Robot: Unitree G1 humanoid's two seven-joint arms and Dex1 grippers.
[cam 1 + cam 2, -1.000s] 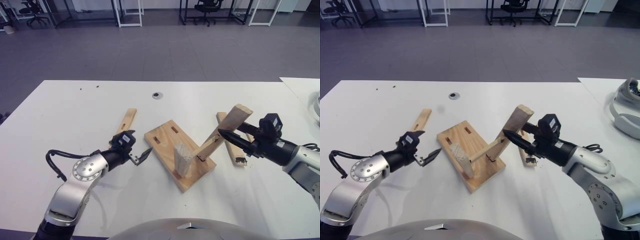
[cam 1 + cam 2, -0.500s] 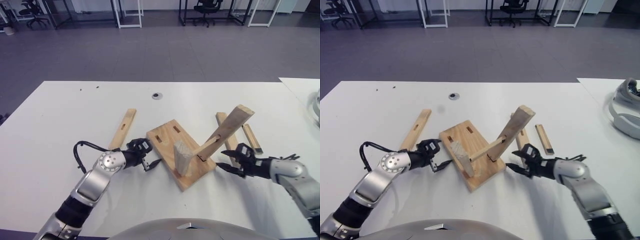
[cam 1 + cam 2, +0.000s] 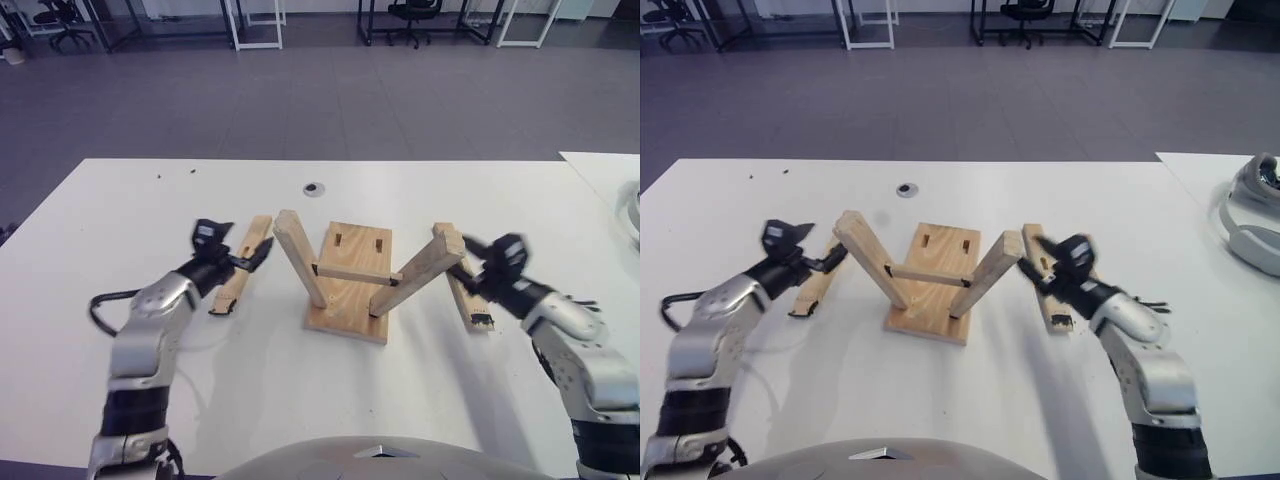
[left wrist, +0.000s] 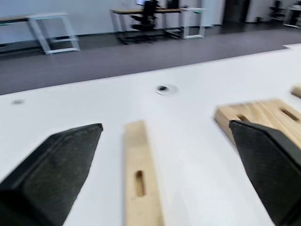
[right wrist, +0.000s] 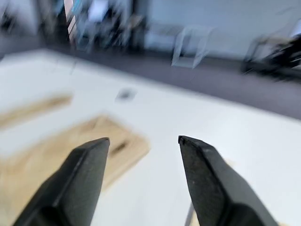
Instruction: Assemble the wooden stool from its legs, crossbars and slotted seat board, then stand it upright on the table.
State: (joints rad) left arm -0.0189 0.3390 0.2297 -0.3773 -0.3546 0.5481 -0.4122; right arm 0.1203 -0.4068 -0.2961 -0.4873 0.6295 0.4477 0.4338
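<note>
The left arm (image 3: 140, 345) and right arm (image 3: 592, 355) are runs of rounded silver-grey shells, turning black at the wrist just behind each pincer. The left pincer (image 3: 241, 277) and right pincer (image 3: 468, 262) have matt black, wedge-shaped fingers (image 4: 51, 165) with blunt tips. A small black box (image 3: 207, 232) sits just behind each. Farther behind the left pincer a black cable (image 3: 96, 303) loops out; thin dark wires, possibly, trail behind the right.
</note>
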